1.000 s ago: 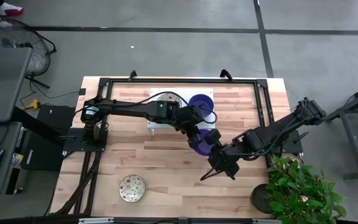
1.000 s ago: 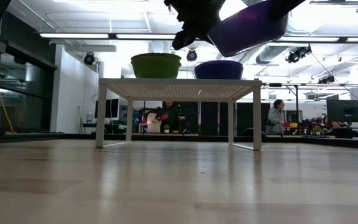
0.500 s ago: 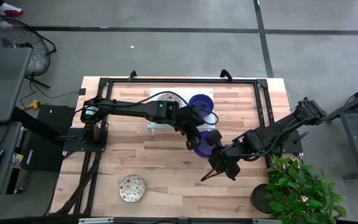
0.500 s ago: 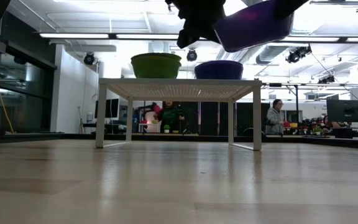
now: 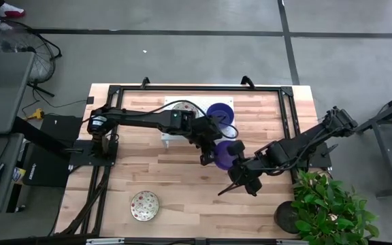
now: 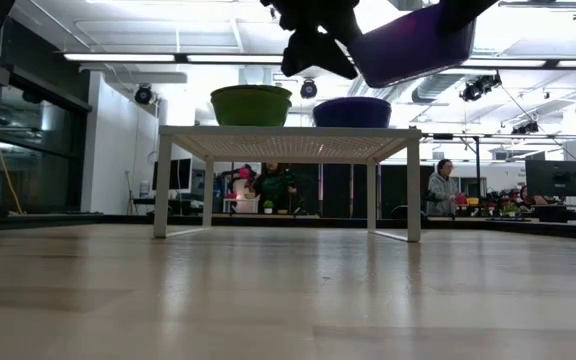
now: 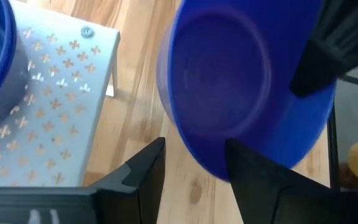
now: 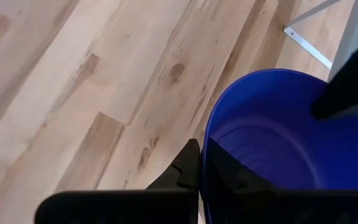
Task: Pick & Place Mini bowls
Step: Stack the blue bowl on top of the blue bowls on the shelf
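Note:
A deep blue mini bowl (image 5: 222,155) hangs tilted above the middle of the table, high in the low view (image 6: 413,45), with my right gripper (image 5: 234,160) shut on it. My left gripper (image 5: 206,154) stands open just left of it. In the left wrist view its fingers (image 7: 194,152) straddle the bowl's lower outer wall (image 7: 229,87); I cannot tell whether they touch it. A white perforated rack (image 5: 172,133) at the far middle carries another blue bowl (image 5: 220,112) and a cream one (image 5: 181,107). A cream speckled bowl (image 5: 144,205) sits near the front left. My right gripper (image 8: 199,158) holds the blue bowl by its rim (image 8: 205,140), one finger inside the bowl and one outside. The fingers slant down from the table's right side. The bowl is lifted clear of the table and tilted, its open top toward my left gripper.
A black frame (image 5: 288,102) runs along the table's far and right sides. A potted plant (image 5: 329,204) stands at the near right corner. Bare wood lies between the rack and the front bowl.
My left gripper has opened and let go of the blue bowl, drawing slightly toward the table's left. The bowl stays lifted in my right gripper and has shifted a little to the right.

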Controlling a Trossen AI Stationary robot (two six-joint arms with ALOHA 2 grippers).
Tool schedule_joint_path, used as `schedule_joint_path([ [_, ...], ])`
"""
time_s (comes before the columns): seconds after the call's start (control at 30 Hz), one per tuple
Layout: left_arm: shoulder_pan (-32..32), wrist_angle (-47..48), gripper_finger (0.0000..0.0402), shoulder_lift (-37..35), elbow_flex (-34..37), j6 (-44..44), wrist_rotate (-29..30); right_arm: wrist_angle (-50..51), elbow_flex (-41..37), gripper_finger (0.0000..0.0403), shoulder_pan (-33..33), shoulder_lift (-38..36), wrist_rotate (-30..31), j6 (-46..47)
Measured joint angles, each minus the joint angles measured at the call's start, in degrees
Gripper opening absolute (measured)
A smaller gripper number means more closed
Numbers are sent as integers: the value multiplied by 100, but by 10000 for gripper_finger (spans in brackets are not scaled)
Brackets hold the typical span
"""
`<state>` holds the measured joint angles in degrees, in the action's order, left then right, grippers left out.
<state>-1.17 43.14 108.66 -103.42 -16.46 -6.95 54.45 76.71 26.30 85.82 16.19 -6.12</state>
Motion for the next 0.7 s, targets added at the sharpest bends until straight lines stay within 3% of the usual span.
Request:
schedule_joint_path([
  [0.43, -54, 732, 161, -523, 2, 563, 416, -120, 4, 0, 8, -22, -97, 670],
  [0.7, -565, 2050, 161, -1067, 28, 1011, 1771, -181, 4, 0, 81, -64, -75, 1170],
])
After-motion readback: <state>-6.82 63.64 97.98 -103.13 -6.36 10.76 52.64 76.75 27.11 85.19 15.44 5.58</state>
